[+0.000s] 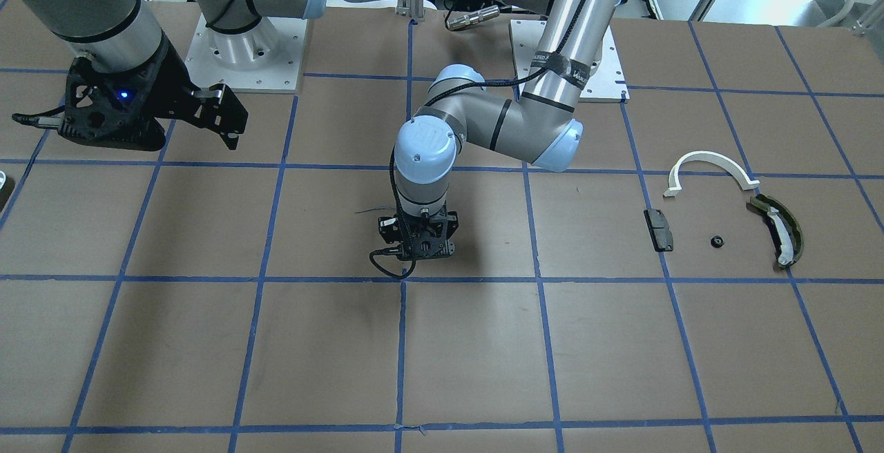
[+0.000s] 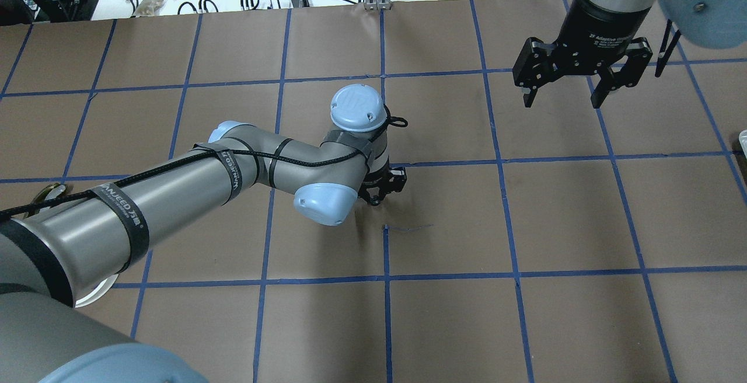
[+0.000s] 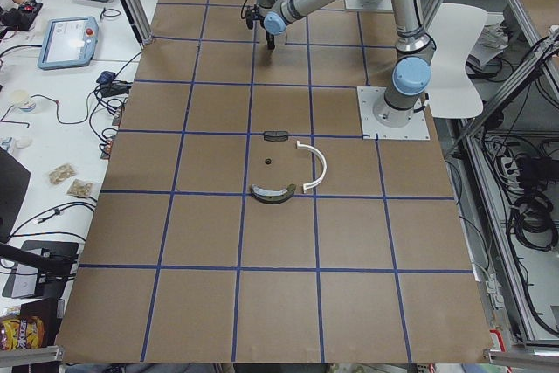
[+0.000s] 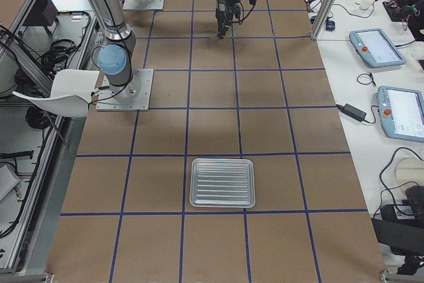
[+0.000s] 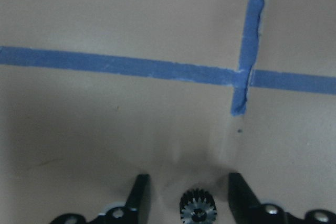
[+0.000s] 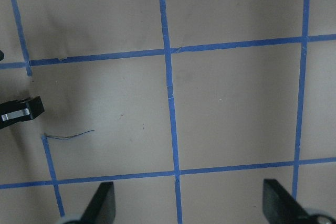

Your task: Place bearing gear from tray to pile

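Brown gridded table [image 1: 207,356] | left gripper [image 5: 188,180] parted around bearing gear [image 5: 198,208] | right gripper [image 2: 563,100] wide | pile [image 1: 658,230] well apart

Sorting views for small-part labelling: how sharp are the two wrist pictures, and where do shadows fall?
Left wrist view: soft all over, the bearing gear at the bottom edge slightly blurred, a dim shadow across the lower part of the table. Right wrist view: tape lines crisp, light fairly even. Overhead view: sharp, with a soft shadow on the table below the left arm.
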